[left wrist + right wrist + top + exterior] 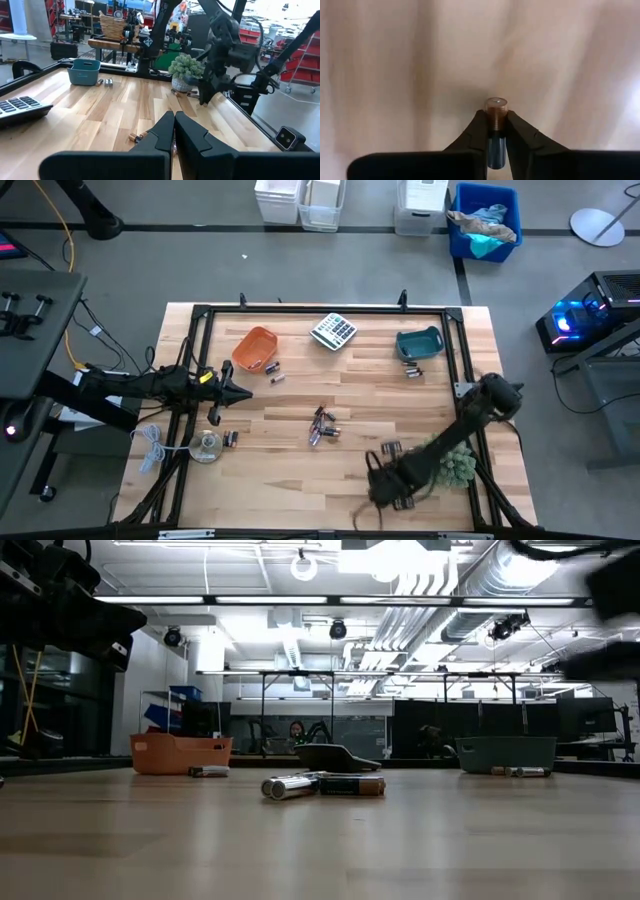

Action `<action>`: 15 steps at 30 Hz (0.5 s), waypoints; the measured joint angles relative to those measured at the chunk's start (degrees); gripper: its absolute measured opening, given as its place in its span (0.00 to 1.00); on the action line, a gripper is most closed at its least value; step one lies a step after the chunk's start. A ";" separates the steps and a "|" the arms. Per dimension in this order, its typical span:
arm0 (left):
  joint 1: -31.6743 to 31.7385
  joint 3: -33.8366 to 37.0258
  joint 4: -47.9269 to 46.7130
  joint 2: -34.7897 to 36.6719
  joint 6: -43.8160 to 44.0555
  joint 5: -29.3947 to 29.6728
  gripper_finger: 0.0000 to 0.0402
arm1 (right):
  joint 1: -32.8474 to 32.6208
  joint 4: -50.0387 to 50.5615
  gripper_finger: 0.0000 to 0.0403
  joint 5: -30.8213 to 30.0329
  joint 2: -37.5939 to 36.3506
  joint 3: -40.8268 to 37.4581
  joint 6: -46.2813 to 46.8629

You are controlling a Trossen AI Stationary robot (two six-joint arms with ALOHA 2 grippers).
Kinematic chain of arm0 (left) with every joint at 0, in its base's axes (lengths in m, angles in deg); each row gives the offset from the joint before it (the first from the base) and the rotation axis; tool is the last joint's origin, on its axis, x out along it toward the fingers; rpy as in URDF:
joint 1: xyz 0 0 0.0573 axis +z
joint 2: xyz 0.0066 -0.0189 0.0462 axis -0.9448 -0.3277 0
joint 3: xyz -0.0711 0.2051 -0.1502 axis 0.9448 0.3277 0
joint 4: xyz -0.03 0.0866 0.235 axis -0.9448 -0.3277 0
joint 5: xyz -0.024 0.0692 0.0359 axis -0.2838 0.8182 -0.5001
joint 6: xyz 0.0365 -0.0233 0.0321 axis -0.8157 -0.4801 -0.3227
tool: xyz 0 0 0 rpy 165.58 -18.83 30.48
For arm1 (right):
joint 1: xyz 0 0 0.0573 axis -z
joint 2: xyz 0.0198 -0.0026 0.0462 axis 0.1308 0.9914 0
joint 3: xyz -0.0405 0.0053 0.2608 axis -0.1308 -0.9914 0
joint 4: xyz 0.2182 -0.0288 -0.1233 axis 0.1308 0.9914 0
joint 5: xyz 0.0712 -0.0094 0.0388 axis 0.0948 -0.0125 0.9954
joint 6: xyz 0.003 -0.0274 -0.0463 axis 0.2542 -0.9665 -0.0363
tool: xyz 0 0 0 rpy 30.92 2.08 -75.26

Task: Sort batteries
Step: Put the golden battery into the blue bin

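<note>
At the near edge of the pale wooden table (300, 470), the right gripper (496, 131) points down at the boards with its two dark fingers clamped on a small battery with a copper-coloured end (495, 111), the cap standing just proud of the fingertips; in the high view this gripper (388, 483) sits low on the right side, near a small green potted plant (455, 467). Toward the left edge, a round clear-and-metal disc (206, 445) lies with two dark batteries (230, 438) just beside it. Near the table's middle rests a loose cluster of dark and silvery batteries (322, 426), seen in the low view as a silvery cylinder touching a dark one with a copper end (322, 785). The left gripper (238, 391) hovers over the left side, its fingers pressed together with nothing between them (174, 131). Farther back, an orange plastic bowl (254, 348) has two batteries (274, 372) just beside it, a grey calculator (333, 331) lies at the centre rear, and a teal rectangular bowl (419, 345) has batteries (412, 370) near its front.
</note>
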 joint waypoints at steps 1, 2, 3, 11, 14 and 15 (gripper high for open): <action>0.01 0.00 0.01 0.01 0.00 0.00 0.01 | 1.65 1.86 0.08 -1.36 -1.52 0.69 -0.63; -0.02 0.01 -0.01 0.01 0.00 0.00 0.01 | 3.47 3.89 0.08 -3.00 -3.37 1.09 -1.31; 0.01 -0.01 -0.01 0.01 0.00 0.00 0.01 | 5.58 5.89 0.08 -4.92 -5.48 1.16 -1.73; 0.00 0.00 0.01 0.01 0.00 0.00 0.01 | 32.08 18.33 0.08 -22.16 -27.77 -10.05 10.70; 0.00 0.00 -0.01 0.01 0.00 0.00 0.01 | 44.50 15.80 0.08 -23.73 -35.98 -16.40 12.76; -0.01 -0.01 -0.01 0.01 0.00 0.00 0.01 | 48.60 14.73 0.08 -24.21 -38.05 -18.36 12.88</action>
